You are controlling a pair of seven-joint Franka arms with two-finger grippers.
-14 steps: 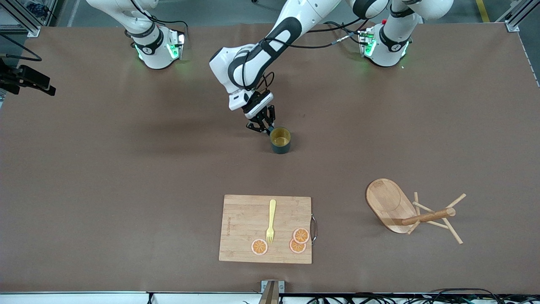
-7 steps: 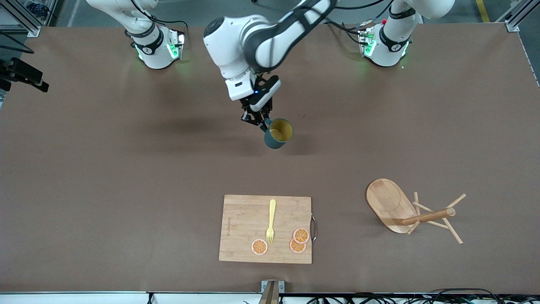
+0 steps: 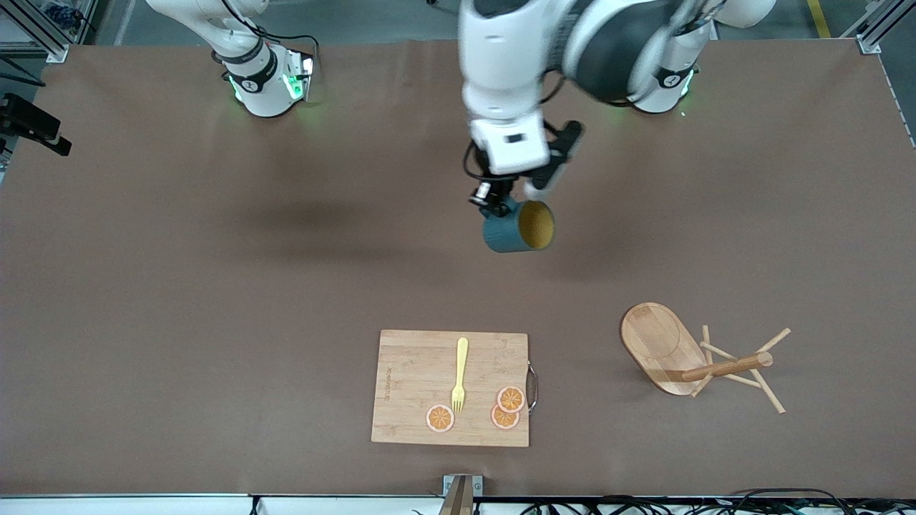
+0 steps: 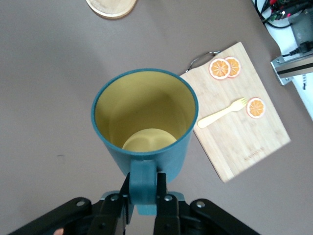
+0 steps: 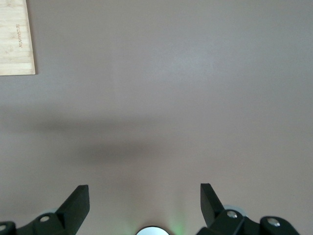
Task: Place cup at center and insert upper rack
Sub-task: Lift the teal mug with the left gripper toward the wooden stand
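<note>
One left tool grips the tilted cup midair.

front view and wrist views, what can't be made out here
- Left gripper: in the front view the wrist and the cup mostly cover its jaws; the left wrist view shows them shut on the cup's handle.
- Cup's underside: faces away in every view.
- Rack: only its base edge shows in the left wrist view, cut by the frame.
- Right gripper: cut by the left edge of the front view, seen also in the right wrist view, open over bare table.
</note>
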